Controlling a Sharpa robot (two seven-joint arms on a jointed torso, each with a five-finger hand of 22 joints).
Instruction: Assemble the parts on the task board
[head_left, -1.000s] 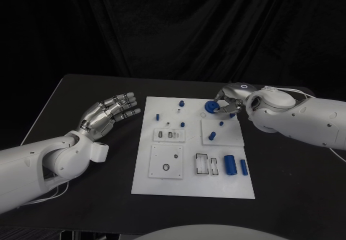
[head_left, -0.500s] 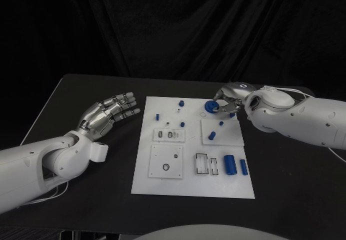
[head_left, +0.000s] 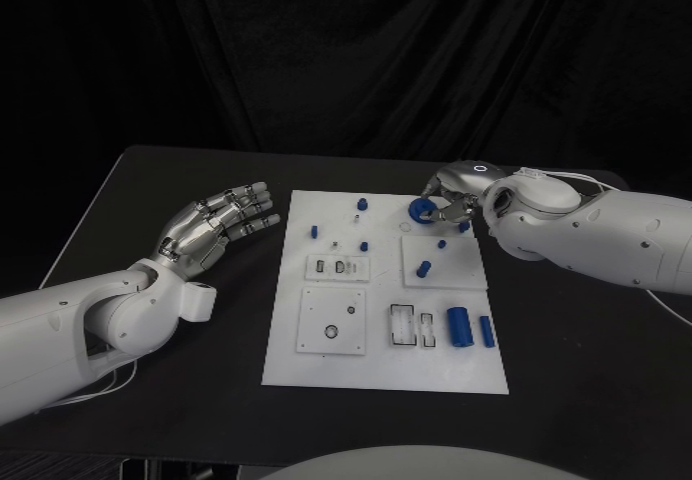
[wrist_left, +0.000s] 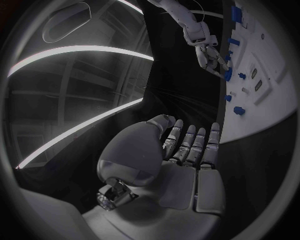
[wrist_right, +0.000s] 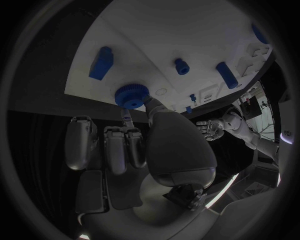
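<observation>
The white task board (head_left: 382, 350) lies in the middle of the black table. My right hand (head_left: 450, 200) hovers over its far right corner and pinches a round blue toothed part (head_left: 421, 210) (wrist_right: 130, 95) between thumb and a finger, just above the board (wrist_right: 175, 30). Blue pegs (head_left: 424, 268) stand on the board and two blue cylinders (head_left: 460, 327) lie near its right edge. My left hand (head_left: 216, 222) (wrist_left: 181, 150) hangs open with fingers spread, left of the board and apart from it.
Small square plates with slots and holes (head_left: 333, 322) sit on the board's left half. Bare black table (head_left: 159, 190) surrounds the board. The right hand (wrist_left: 209, 55) also appears in the left wrist view over the board's far end.
The right hand with the blue toothed part has shifted slightly farther and to the left. The left hand has stayed put.
</observation>
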